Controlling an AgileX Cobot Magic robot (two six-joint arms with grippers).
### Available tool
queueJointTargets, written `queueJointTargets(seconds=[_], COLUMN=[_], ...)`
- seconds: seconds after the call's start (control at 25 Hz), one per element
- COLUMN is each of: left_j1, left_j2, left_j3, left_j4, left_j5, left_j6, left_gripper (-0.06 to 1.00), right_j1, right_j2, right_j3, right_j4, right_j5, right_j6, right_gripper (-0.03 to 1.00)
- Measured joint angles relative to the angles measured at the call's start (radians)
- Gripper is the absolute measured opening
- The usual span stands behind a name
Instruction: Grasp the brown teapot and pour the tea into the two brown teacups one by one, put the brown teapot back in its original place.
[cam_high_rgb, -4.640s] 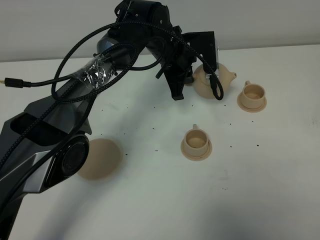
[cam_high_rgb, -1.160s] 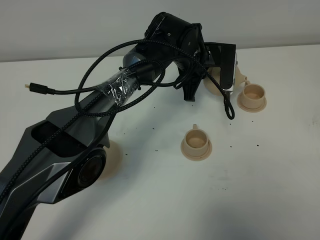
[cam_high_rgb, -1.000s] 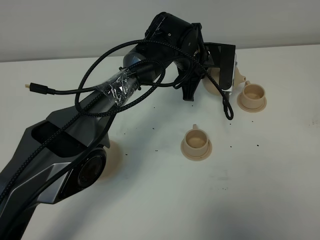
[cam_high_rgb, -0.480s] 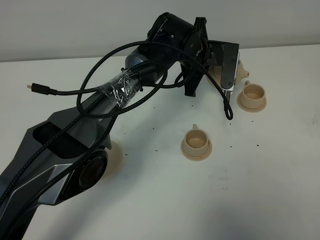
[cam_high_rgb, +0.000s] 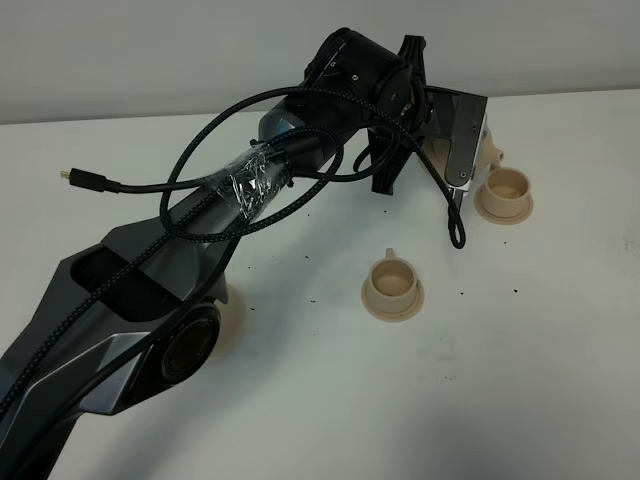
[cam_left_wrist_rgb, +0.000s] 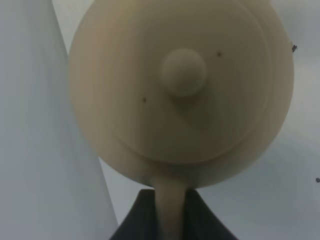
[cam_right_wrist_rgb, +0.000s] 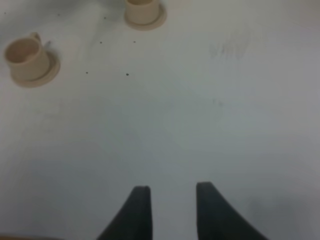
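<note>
**Left:** the original place (cam_high_rgb: 231, 300), a saucer mostly hidden behind the arm's base.

**Centre:** the near teacup (cam_high_rgb: 392, 283), standing clear of the arm.

**Right of centre:** the left gripper (cam_left_wrist_rgb: 170, 220), clamped narrowly on the handle of the brown teapot (cam_left_wrist_rgb: 180, 90). Over the last second it has rolled and tipped the spout toward the far teacup (cam_high_rgb: 505, 190). The first pour seems imminent, though no stream shows.

**Clearance:** the far edge of the table (cam_high_rgb: 560, 380) lies close behind the pot. Open surface lies nearer and rightward, where the right gripper (cam_right_wrist_rgb: 172, 200) hangs wide and empty.
</note>
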Motion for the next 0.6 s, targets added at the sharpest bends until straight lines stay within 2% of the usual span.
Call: queueJointTargets(seconds=[0.6], left_j1=[-0.008], left_j2=[0.012], left_j3=[0.000], left_j4=[0.049], left_j5=[-0.016], left_j6=[0.019], left_gripper=[0.12], right_j1=[0.000], right_j2=[0.000], right_j3=[0.000], right_j4=[0.000], right_j5=[0.000], right_j6=[0.000], right_gripper=[0.24])
